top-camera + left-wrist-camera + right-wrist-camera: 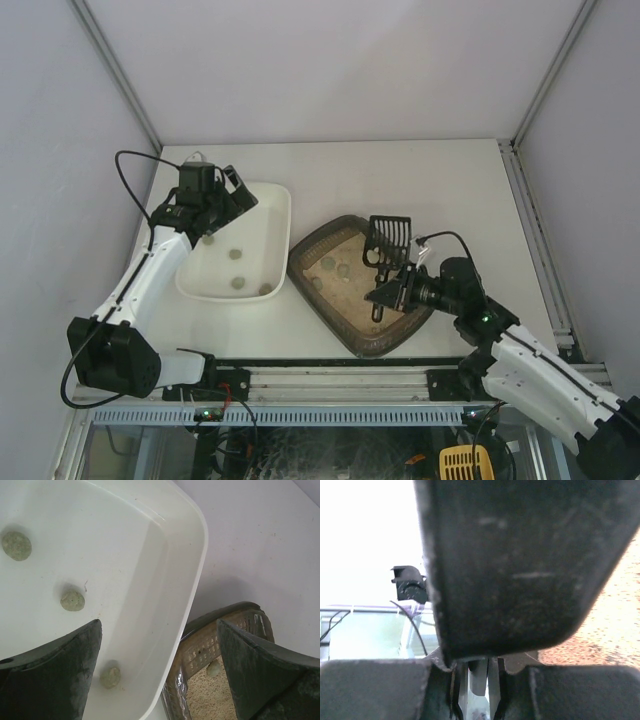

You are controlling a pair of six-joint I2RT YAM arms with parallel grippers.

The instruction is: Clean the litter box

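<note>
Lying diagonal, litter box [355,300]: long axis near-right to far-left.

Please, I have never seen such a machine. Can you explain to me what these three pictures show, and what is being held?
The top picture looks down on two white robot arms bolted at a table's near edge. The other two come from cameras on their wrists. On the table lie a white tray holding four greenish lumps and a dark litter box with sandy litter. The left gripper hangs open over the tray, holding nothing. The right gripper holds a black slotted scoop by its handle over the litter box; its camera sees mostly the scoop's head.
</note>
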